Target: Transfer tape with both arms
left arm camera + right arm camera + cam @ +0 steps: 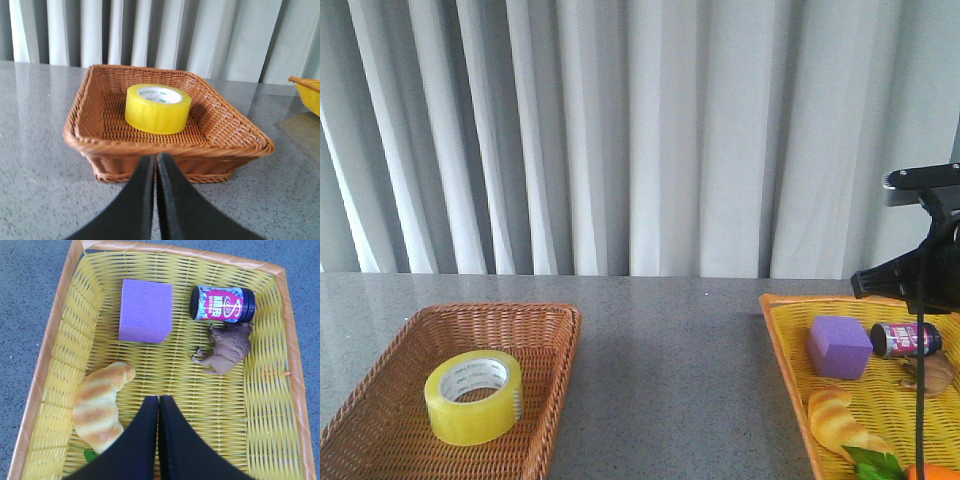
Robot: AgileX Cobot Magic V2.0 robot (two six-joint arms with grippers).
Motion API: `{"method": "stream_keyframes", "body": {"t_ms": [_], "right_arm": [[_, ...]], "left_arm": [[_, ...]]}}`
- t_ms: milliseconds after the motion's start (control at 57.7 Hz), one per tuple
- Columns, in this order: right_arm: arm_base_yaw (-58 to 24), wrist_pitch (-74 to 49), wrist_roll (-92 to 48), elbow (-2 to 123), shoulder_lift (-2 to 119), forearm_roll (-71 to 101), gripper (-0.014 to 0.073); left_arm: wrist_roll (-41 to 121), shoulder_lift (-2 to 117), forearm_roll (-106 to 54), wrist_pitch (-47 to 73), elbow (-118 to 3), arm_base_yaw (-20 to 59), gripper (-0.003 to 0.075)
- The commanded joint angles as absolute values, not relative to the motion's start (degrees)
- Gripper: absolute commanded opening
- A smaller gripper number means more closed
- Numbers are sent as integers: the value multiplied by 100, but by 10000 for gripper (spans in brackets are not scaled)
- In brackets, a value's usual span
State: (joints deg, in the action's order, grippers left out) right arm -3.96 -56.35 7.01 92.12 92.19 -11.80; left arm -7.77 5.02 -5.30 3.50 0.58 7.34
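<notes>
The yellow tape roll with a white printed core lies in a brown wicker basket at the front left; it also shows in the left wrist view. My left gripper is shut and empty, a little short of the basket's near wall, and does not show in the front view. My right gripper is shut and empty, above the floor of the yellow basket. Part of the right arm shows at the right edge.
The yellow basket at the right holds a purple cube, a small can, a brown toy animal and a bread roll. Grey tabletop lies between the baskets. Curtains hang behind.
</notes>
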Motion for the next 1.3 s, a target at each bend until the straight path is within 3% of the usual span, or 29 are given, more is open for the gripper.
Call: {"method": "stream_keyframes", "body": {"t_ms": [0, 295, 1283], "right_arm": [[-365, -5368, 671, 9345, 8999, -1300, -8], [-365, -5369, 671, 9345, 8999, -1300, -8], [-365, -5362, 671, 9345, 8999, -1300, -8]], "left_arm": [[-736, 305, -752, -166, 93, 734, -6], [-415, -163, -169, 454, 104, 734, -6], [-435, -156, -185, 455, 99, 132, -6]]}}
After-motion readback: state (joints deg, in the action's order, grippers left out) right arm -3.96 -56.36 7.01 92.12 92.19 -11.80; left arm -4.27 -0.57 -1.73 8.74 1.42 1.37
